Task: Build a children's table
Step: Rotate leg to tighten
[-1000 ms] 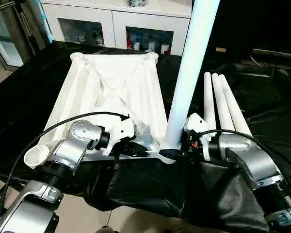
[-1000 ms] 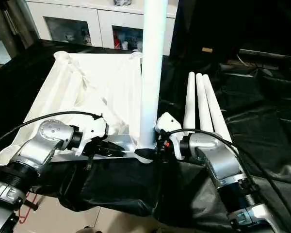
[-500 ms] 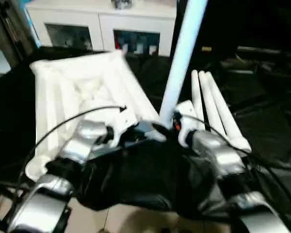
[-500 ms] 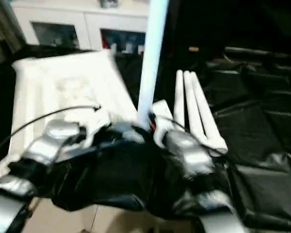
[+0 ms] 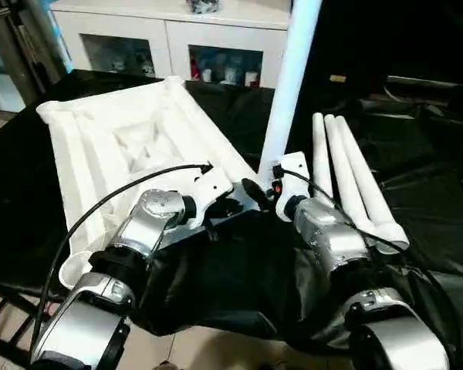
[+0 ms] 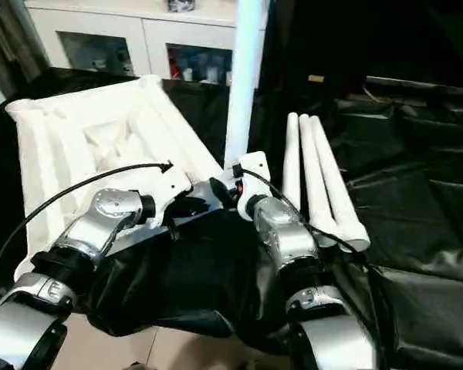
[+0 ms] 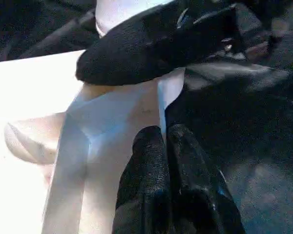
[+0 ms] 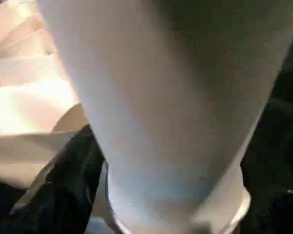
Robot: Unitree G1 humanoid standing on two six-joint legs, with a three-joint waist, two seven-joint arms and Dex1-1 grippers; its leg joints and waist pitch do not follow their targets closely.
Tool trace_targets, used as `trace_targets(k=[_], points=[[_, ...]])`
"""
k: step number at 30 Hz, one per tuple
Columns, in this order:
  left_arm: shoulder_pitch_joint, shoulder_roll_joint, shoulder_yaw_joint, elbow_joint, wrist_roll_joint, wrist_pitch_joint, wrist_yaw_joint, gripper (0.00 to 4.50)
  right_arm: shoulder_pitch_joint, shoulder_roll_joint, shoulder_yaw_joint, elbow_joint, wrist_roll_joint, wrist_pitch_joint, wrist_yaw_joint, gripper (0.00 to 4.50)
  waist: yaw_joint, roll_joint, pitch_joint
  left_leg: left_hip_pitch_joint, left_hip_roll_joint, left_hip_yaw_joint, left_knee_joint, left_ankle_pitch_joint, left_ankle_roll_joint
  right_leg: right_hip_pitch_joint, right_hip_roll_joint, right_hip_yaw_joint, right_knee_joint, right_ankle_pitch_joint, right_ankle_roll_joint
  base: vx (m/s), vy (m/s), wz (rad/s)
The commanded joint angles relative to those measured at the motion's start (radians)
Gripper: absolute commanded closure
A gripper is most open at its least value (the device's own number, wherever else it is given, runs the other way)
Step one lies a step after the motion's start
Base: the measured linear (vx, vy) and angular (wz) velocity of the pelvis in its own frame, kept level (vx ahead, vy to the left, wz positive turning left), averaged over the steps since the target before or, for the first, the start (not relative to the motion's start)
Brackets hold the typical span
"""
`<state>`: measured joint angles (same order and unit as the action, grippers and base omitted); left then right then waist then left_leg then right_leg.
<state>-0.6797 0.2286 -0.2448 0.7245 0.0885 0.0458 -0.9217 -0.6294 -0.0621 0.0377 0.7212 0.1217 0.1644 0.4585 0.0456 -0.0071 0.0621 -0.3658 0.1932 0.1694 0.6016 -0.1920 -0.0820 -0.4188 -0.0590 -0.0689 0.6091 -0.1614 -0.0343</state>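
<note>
Since a second ago the tabletop [image 5: 131, 146] has swung round on the black cloth [image 5: 417, 193], its far end now pointing towards the left and its near right corner carried further from the table edge, with both arms reaching further in. It lies ribbed side up, in front of a white cabinet [image 5: 177, 38]. One leg [image 5: 289, 85] stands upright in that near right corner socket; three spare legs [image 5: 347, 173] lie side by side just to its right. The left gripper [image 7: 168, 146], fingers pressed together, rests at the corner's edge. The right gripper [image 5: 251, 189] is at the leg's base; I cannot tell how wide it is
</note>
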Motion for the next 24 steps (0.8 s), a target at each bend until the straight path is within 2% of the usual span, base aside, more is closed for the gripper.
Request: trace_targets(k=[1,4,5,6,7,8,9,10,12,15,16,24], points=[[-0.003,-0.027,-0.034,-0.078,-0.056,-0.070,-0.091,4.50,0.024,-0.021,0.076,-0.081,0.009,0.014,0.150,0.83,0.004,0.005,-0.079,0.005,0.033,-0.003,-0.064,-0.129,0.069,0.073,-0.077,0.053,-0.066,-0.145,-0.217,0.000,0.000,0.00],[0.010,-0.006,-0.040,-0.092,-0.068,-0.076,-0.144,4.50,0.073,-0.110,0.123,-0.175,0.007,0.024,0.280,0.83,0.013,0.005,-0.078,0.005,0.034,-0.003,-0.065,-0.124,0.082,0.074,-0.076,0.052,-0.064,-0.115,-0.226,0.000,0.000,0.00],[0.012,-0.003,-0.039,-0.095,-0.071,-0.074,-0.153,4.50,0.081,-0.123,0.129,-0.187,0.007,0.025,0.299,0.83,0.017,0.005,-0.077,0.007,0.034,-0.002,-0.064,-0.137,0.082,0.072,-0.076,0.051,-0.066,-0.137,-0.226,0.000,0.000,0.00],[0.020,0.012,-0.042,-0.103,-0.082,-0.085,-0.193,4.50,0.111,-0.175,0.147,-0.242,0.020,0.036,0.376,0.83,0.018,0.003,-0.075,0.005,0.032,-0.002,-0.066,-0.151,0.077,0.074,-0.077,0.051,-0.071,-0.173,-0.219,0.000,0.000,0.00],[0.020,0.012,-0.042,-0.103,-0.082,-0.085,-0.193,4.50,0.111,-0.175,0.147,-0.242,0.020,0.036,0.376,0.83,0.021,0.002,-0.075,0.006,0.032,-0.001,-0.065,-0.153,0.075,0.074,-0.077,0.051,-0.072,-0.186,-0.212,0.000,0.000,0.00],[0.024,0.025,-0.044,-0.107,-0.086,-0.092,-0.224,4.50,0.136,-0.217,0.160,-0.287,0.030,0.047,0.441,0.83,0.021,0.009,-0.073,0.009,0.035,-0.002,-0.066,-0.166,0.073,0.070,-0.077,0.051,-0.074,-0.207,-0.209,0.000,0.000,0.00],[0.030,0.038,-0.043,-0.113,-0.094,-0.098,-0.261,4.50,0.163,-0.260,0.171,-0.335,0.039,0.059,0.502,0.83,0.022,0.005,-0.073,0.008,0.033,-0.002,-0.066,-0.169,0.072,0.073,-0.075,0.050,-0.078,-0.219,-0.201,0.000,0.000,0.00],[0.030,0.039,-0.043,-0.113,-0.094,-0.097,-0.263,4.50,0.164,-0.262,0.172,-0.337,0.039,0.060,0.505,0.83,0.025,0.004,-0.073,0.007,0.033,-0.001,-0.065,-0.168,0.075,0.075,-0.074,0.051,-0.077,-0.220,-0.195,0.000,0.000,0.00],[0.041,0.069,-0.044,-0.134,-0.113,-0.090,-0.336,4.50,0.206,-0.333,0.190,-0.413,0.055,0.080,0.596,0.83,0.029,0.005,-0.072,0.006,0.034,-0.001,-0.066,-0.173,0.079,0.072,-0.075,0.050,-0.079,-0.252,-0.186,0.000,0.000,0.00],[0.048,0.090,-0.047,-0.148,-0.128,-0.071,-0.387,4.50,0.225,-0.361,0.197,-0.453,0.070,0.101,0.637,0.83,0.031,0.004,-0.072,0.006,0.034,-0.002,-0.066,-0.187,0.069,0.069,-0.076,0.049,-0.086,-0.321,-0.164,0.000,0.000,0.00],[0.050,0.098,-0.048,-0.148,-0.128,-0.064,-0.399,4.50,0.230,-0.366,0.200,-0.463,0.069,0.104,0.642,0.83,0.032,0.007,-0.070,0.008,0.035,-0.003,-0.068,-0.191,0.066,0.064,-0.075,0.049,-0.088,-0.332,-0.161,0.000,0.000,0.00],[0.052,0.127,-0.047,-0.144,-0.128,-0.073,-0.444,4.50,0.236,-0.358,0.215,-0.495,0.071,0.137,0.648,1.38,0.033,0.007,-0.072,0.008,0.035,-0.005,-0.069,-0.185,0.051,0.064,-0.075,0.048,-0.085,-0.314,-0.166,0.000,0.000,0.00]])
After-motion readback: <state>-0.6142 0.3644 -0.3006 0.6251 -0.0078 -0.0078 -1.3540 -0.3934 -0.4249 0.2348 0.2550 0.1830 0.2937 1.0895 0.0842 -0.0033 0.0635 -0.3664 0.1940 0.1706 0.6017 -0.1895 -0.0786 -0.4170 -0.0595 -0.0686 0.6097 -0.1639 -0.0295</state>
